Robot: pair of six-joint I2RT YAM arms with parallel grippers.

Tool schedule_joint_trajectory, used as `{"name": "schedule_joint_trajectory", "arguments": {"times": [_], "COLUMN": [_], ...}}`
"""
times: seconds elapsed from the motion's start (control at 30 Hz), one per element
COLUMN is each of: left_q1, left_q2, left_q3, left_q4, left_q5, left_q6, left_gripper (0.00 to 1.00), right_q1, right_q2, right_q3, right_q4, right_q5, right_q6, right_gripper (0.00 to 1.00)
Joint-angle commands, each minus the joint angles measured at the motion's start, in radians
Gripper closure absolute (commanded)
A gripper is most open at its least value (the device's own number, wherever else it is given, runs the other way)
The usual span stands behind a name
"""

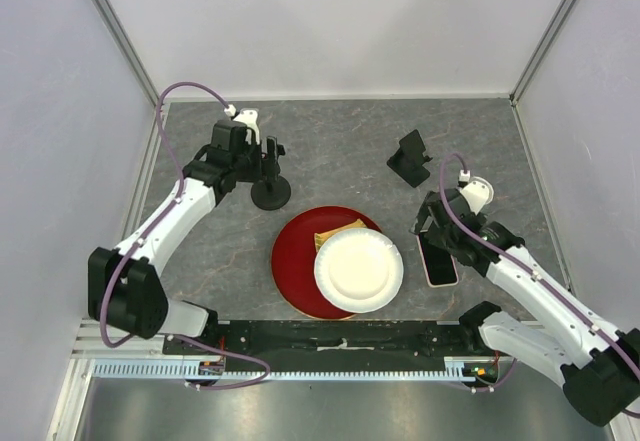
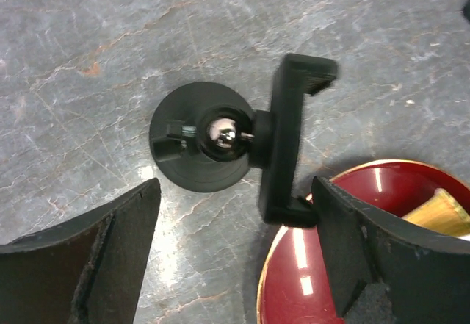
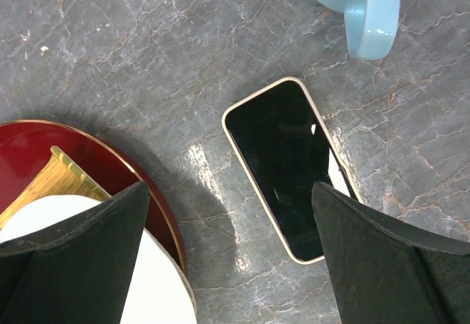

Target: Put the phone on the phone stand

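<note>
Grey marble table (image 3: pixel 110 59) bears the phone (image 3: pixel 283 166), seemingly untouched, beneath the wide-spread right gripper (image 3: pixel 229 192).

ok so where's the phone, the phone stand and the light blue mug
phone (image 3: pixel 288 168): right wrist view, middle of its black screen.
phone stand (image 1: pixel 410 159): top external view, middle of its black body.
light blue mug (image 3: pixel 373 17): right wrist view, on its handle.

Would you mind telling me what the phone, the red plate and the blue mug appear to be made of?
The phone: glossy glass front, mirroring light; pale rim, perhaps plastic or a case. The red plate: glossy plastic or lacquer, judging by bright streaks of reflection. The mug: probably glazed ceramic, smooth pale blue with soft highlights.
</note>
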Motion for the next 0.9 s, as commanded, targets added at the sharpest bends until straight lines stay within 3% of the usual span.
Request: {"name": "schedule_joint_trajectory", "arguments": {"times": [0.0,0.17,0.43,0.57,0.7,0.87], "left_q1": [0.015,0.015,0.029,0.036,0.035,0.035], "left_q2": [0.024,-0.010,-0.057,-0.108,-0.191,-0.254], "left_q3": [0.058,0.049,0.029,0.007,-0.051,-0.073], "left_q4": [-0.018,-0.052,-0.052,-0.012,0.065,0.105], "left_q5": [-0.064,-0.220,-0.283,-0.173,-0.003,0.056], "left_q6": [-0.035,-0.028,-0.042,-0.042,-0.039,-0.053], "left_gripper": [0.16,0.22,0.21,0.11,0.08,0.07], "right_q1": [-0.004,-0.006,-0.026,-0.055,-0.121,-0.227], "right_q2": [0.040,0.027,0.020,0.025,0.042,0.060], "right_q3": [-0.008,-0.002,-0.008,-0.009,-0.034,-0.094], "right_q4": [0.059,0.037,-0.015,-0.027,-0.013,0.077], "right_q5": [-0.008,0.041,0.082,0.063,0.006,-0.150], "right_q6": [-0.009,-0.003,-0.008,-0.019,-0.046,-0.072], "right_gripper": [0.02,0.02,0.02,0.02,0.02,0.02]}}
